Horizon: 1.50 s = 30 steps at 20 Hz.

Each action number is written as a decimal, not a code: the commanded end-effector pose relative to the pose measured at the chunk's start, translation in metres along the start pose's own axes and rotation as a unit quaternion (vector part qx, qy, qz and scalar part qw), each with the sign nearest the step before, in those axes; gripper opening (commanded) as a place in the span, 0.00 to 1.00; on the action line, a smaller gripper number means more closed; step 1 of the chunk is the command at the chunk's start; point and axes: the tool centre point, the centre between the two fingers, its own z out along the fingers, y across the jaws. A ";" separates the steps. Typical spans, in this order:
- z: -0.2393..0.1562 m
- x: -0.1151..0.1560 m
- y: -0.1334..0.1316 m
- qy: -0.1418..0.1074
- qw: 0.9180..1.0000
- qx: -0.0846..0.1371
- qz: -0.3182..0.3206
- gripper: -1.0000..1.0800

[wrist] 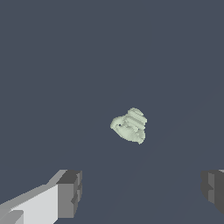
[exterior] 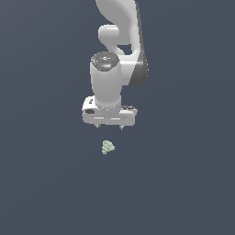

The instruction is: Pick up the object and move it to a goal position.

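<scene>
The object is a tiny pale green lumpy thing lying on the dark grey floor. It also shows in the wrist view, ridged and irregular. My white gripper hangs above it, a little apart, pointing straight down. Its jaws are wide open and empty. In the wrist view the two dark grey fingertips stand far apart, and the object lies beyond them, roughly between their lines. No goal marker shows in either view.
The white arm rises behind the gripper toward the top of the exterior view. A plain dark grey surface fills the rest of both views.
</scene>
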 end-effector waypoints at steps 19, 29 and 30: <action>-0.012 0.004 0.021 0.011 1.000 -0.015 -0.019 0.96; 0.005 0.009 0.021 0.005 0.995 -0.016 -0.099 0.96; 0.008 0.009 0.021 0.004 0.994 -0.016 -0.111 0.96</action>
